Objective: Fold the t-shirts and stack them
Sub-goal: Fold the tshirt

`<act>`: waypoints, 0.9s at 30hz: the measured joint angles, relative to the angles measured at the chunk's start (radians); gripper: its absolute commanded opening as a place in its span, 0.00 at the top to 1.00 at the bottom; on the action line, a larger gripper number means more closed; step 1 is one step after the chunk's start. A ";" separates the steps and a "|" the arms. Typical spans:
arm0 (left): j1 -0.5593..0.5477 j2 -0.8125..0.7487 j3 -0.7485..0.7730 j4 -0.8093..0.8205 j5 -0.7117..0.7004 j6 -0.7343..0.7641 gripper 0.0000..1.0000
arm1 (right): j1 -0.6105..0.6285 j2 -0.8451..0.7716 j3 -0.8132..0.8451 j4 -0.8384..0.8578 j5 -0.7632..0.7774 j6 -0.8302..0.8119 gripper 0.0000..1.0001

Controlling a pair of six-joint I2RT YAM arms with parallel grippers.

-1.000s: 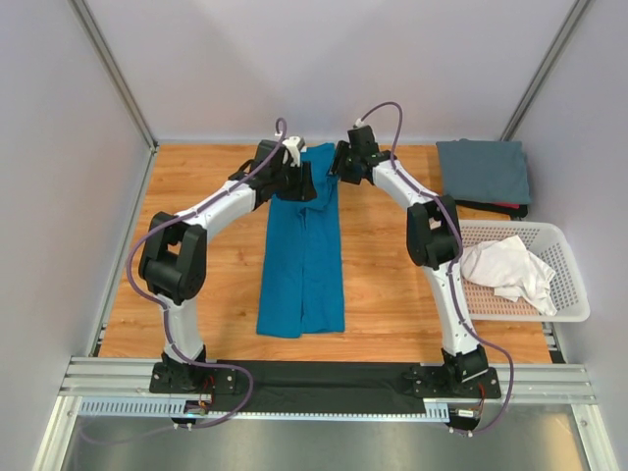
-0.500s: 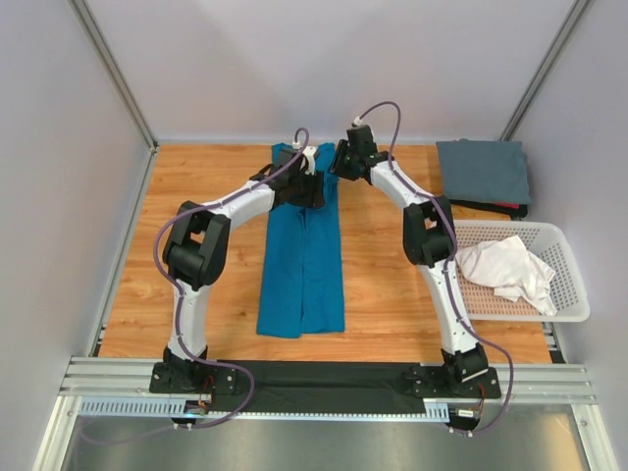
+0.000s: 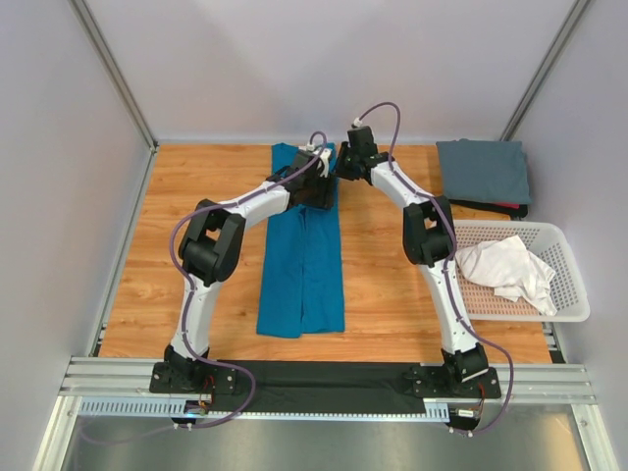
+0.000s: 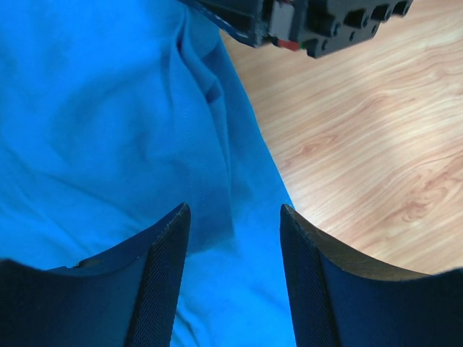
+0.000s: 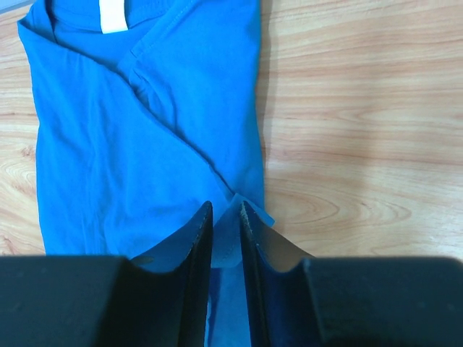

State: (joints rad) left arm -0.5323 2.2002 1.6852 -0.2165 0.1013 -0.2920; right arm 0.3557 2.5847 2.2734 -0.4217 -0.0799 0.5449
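Teal t-shirt [image 3: 302, 265] lay folded lengthwise into a long, lightly creased strip in the middle of the table [image 3: 383, 285], collar at the far end. Right gripper [image 5: 226, 206] had its jaws nearly together, not yet gripping the cloth at the strip's right edge. Left gripper [image 4: 233, 217] stood with jaws apart above that edge, gripping nothing. Grey t-shirt [image 3: 483, 170] lay folded at the far right corner. White t-shirt [image 3: 510, 270] sat crumpled in the basket [image 3: 530, 316].

A white lattice basket [image 3: 530, 316] sits at the right edge of the wooden table [image 3: 392, 294], near its front
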 measured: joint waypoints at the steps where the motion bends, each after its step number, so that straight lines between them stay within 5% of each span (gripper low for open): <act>1: -0.006 0.009 0.009 -0.005 -0.009 0.005 0.40 | -0.001 0.000 0.000 0.002 0.000 -0.001 0.77; 16: -0.041 0.041 0.042 -0.064 -0.186 0.053 0.55 | -0.008 0.000 0.000 0.019 -0.017 -0.004 0.73; 27: -0.042 0.039 0.003 -0.050 -0.176 0.064 0.65 | -0.012 0.000 0.000 0.020 -0.026 -0.003 0.73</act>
State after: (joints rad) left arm -0.5743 2.2387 1.6886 -0.2661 -0.0746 -0.2283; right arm 0.3435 2.5847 2.2734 -0.4015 -0.1059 0.5415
